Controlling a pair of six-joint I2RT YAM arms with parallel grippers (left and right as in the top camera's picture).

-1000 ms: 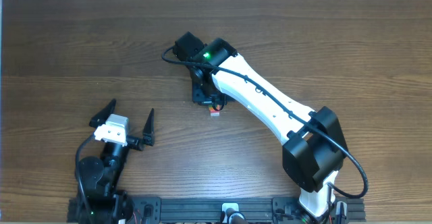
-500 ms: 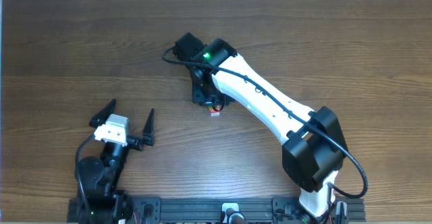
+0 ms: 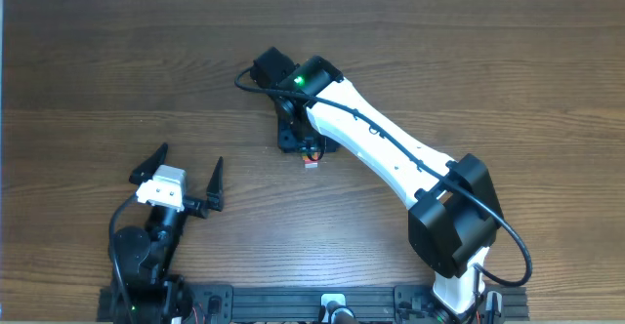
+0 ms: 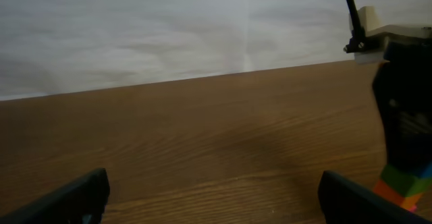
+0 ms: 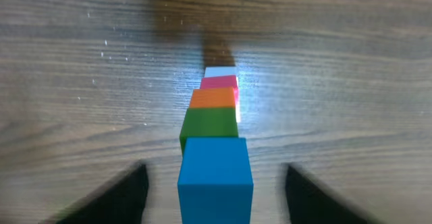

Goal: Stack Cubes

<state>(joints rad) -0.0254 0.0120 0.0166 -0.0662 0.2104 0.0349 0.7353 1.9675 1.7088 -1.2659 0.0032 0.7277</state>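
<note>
A tower of cubes (image 5: 214, 126) stands on the wooden table, blue cube (image 5: 215, 177) on top, then green (image 5: 210, 123), orange (image 5: 213, 98), pink and white. My right gripper (image 5: 216, 190) hangs over it, open, with a finger on either side of the blue cube and gaps between. From above, the right gripper (image 3: 298, 134) hides most of the tower (image 3: 312, 160). My left gripper (image 3: 190, 156) is open and holds nothing, well above the table's front left. Its wrist view shows the tower's lower cubes (image 4: 402, 183) under the right arm's gripper (image 4: 405, 109).
The wooden table (image 3: 488, 70) surrounds the tower on all sides. The right arm (image 3: 391, 158) stretches diagonally from its base at the front right. A pale wall (image 4: 169, 28) lies past the table's far edge.
</note>
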